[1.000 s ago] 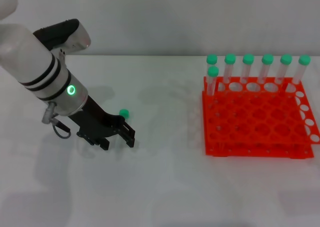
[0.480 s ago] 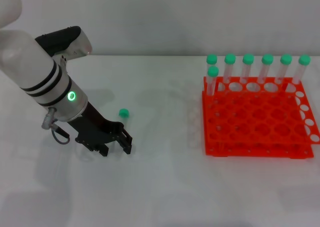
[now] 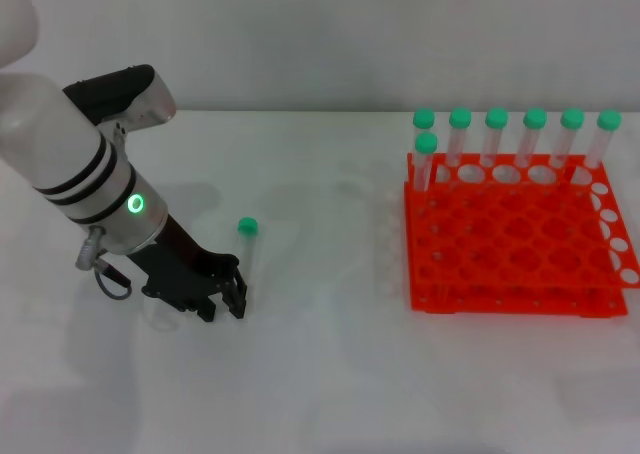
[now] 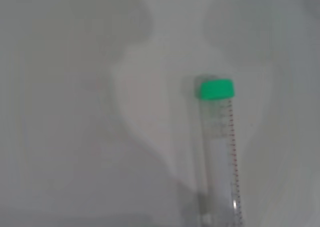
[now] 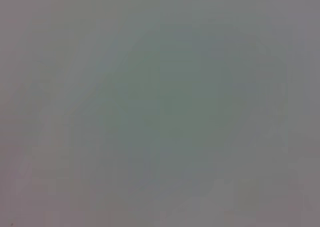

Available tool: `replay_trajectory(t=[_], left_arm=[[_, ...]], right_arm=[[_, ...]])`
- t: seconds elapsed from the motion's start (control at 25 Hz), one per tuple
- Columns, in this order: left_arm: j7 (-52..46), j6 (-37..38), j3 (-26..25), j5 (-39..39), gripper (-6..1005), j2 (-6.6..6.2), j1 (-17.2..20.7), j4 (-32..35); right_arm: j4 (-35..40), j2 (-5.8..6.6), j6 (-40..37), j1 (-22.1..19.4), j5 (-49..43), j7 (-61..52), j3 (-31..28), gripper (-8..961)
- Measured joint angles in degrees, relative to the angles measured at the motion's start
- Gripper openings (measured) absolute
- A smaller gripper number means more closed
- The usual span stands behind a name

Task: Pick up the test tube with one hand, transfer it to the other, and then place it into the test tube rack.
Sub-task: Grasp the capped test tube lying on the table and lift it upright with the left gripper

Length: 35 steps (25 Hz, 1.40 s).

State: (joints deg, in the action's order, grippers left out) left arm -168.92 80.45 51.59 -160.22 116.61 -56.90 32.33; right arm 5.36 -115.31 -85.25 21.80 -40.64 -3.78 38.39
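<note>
White table (image 3: 330, 374), test tube (image 3: 247, 246) lying flat (cap pointing away).

The test tube (image 4: 220, 152) runs off the left wrist view's edge; the right wrist view shows nothing.

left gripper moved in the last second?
Yes. In the head view the left gripper has slid toward the robot's left, farther from the test tube rack, beside the lying test tube.
</note>
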Motion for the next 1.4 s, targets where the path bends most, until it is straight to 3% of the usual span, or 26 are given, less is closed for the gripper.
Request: replay_trajectory(t=[0.08, 0.8, 1.4], left_arm=[[0.0, -0.1, 0.0, -0.1, 375, -0.13, 0.3, 0.0], [0.5, -2.6, 0.1, -1.9, 366, -0.35, -0.8, 0.6], [-0.1, -4.8, 0.1, -2.1, 359, 0.94, -2.3, -1.2]], right_arm=[[0.0, 0.00, 0.0, 0.0, 0.0, 0.0, 0.0, 872], [-0.1, -0.07, 0.4, 0.0, 0.0, 0.0, 0.0, 873], [-0.1, -0.09, -0.1, -0.1, 0.0, 0.2, 0.0, 873]])
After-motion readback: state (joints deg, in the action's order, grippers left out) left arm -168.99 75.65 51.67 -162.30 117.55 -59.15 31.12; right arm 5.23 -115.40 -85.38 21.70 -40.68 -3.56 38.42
